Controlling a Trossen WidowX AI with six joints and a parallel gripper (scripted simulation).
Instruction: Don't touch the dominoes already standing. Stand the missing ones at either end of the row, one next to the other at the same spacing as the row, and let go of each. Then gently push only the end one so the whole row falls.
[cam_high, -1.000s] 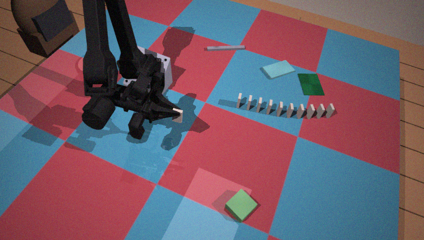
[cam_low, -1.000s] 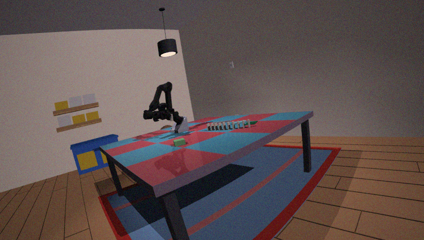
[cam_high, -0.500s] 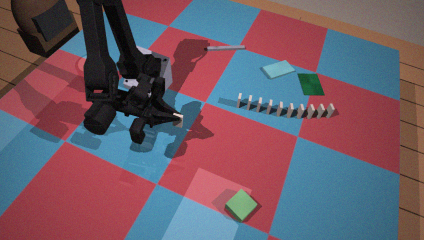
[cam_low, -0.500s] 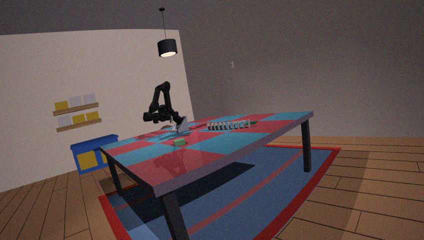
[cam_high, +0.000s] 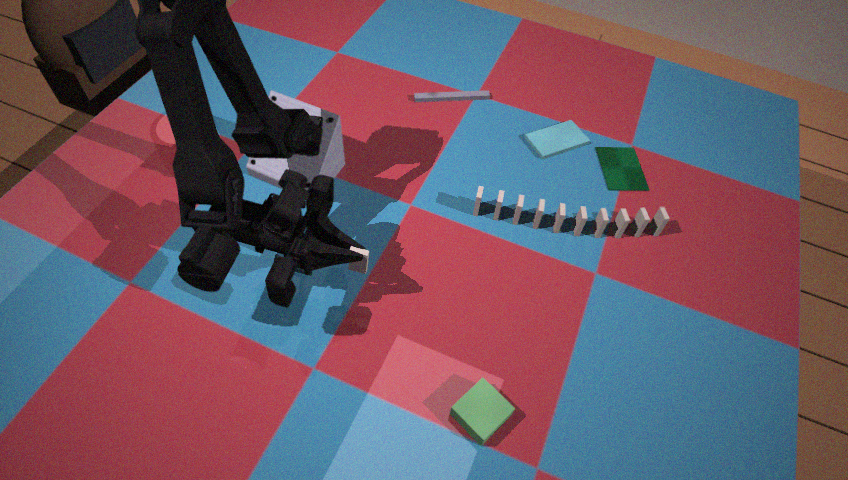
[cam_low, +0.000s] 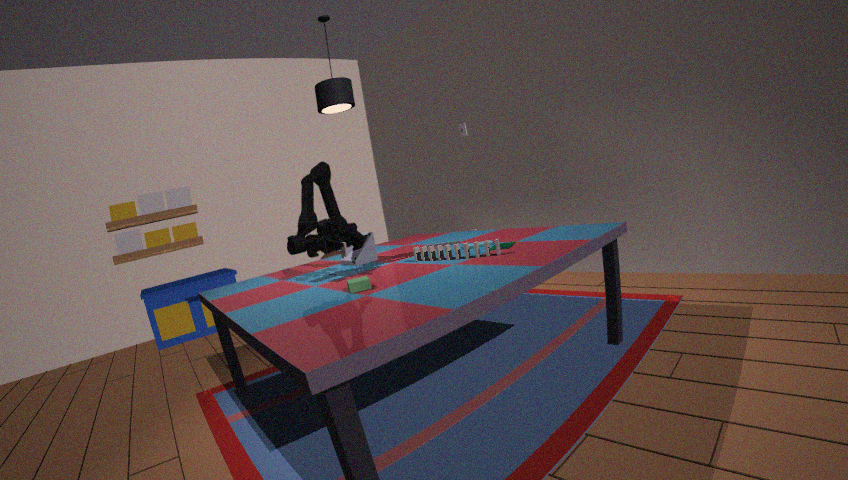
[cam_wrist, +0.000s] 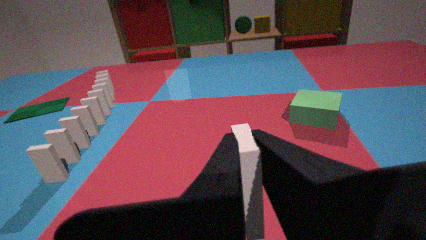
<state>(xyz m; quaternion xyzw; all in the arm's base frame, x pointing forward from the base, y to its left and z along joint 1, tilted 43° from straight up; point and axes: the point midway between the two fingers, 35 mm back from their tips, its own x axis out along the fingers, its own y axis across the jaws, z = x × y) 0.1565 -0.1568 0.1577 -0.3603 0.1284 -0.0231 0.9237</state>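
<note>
A curved row of several white dominoes stands upright on the checkered table; its near end domino is at the left in the top view, and its far end domino is at the right. The row also shows in the exterior view, right of the arm. My gripper is shut on a white domino. It holds the domino above the table, left of the row in the top view and apart from it. No other loose domino shows.
A green block lies at the front. Behind the row lie a light-blue slab and a dark green flat piece. A thin grey bar lies farther back. The grey base plate is beneath the arm.
</note>
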